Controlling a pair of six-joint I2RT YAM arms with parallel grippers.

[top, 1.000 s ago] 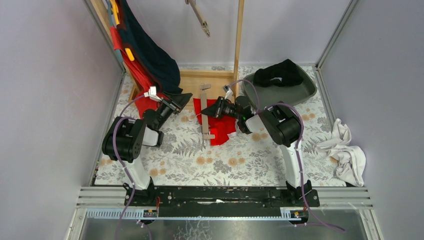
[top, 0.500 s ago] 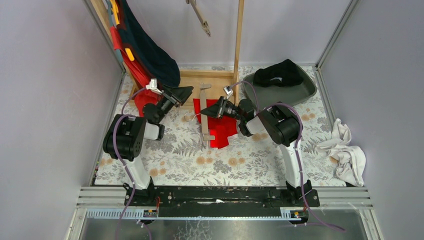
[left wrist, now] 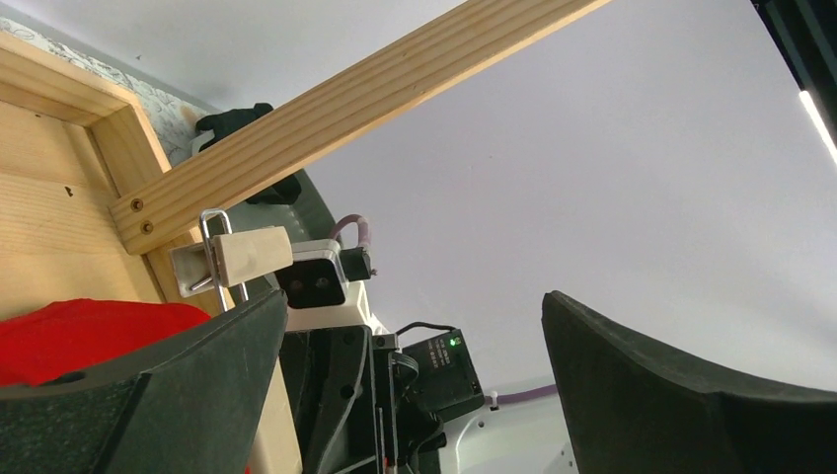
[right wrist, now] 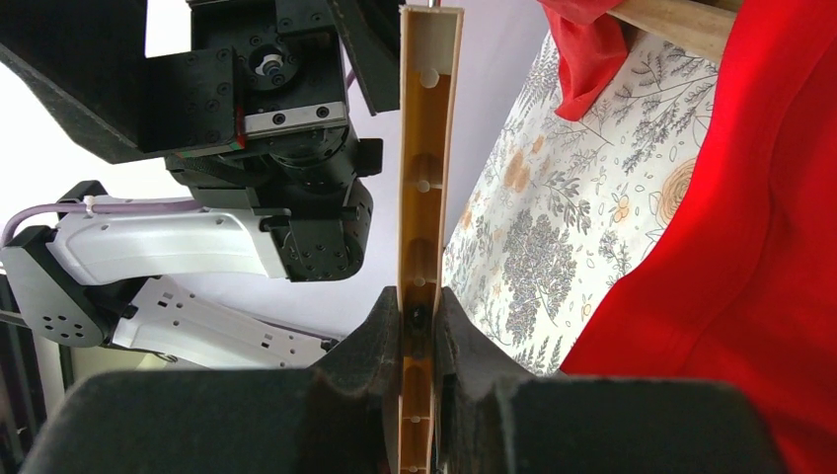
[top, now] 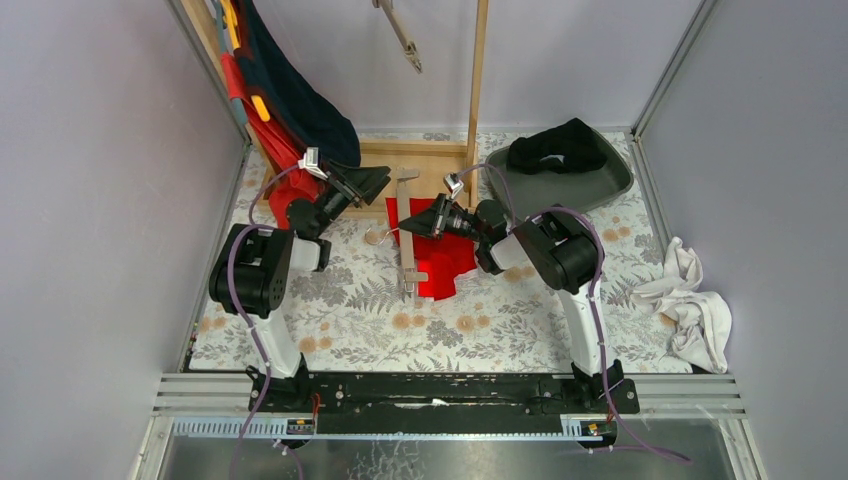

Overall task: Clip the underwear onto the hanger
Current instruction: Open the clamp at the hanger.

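The right tool [right wrist: 418,331] is closed narrow on the flat bar of the hanger [top: 408,235], gripped edge-on near mid-length. By this hold the bar is judged to be steadied so that a clip can be worked.

The left tool [top: 358,186] is spread wide with nothing held. It is set left of the hanger's far end and aimed toward the end clip [left wrist: 240,259], likely readied to pinch it open.

The red underwear [top: 442,258] is spread on the surface [top: 350,320], mostly right of the hanger, with the bar lying across its left edge. No clamping is seen yet.

Behind the hanger a wooden frame [top: 425,160] is noted. Farther right of the hanger is a grey tray [top: 600,185] with a black garment [top: 555,148].
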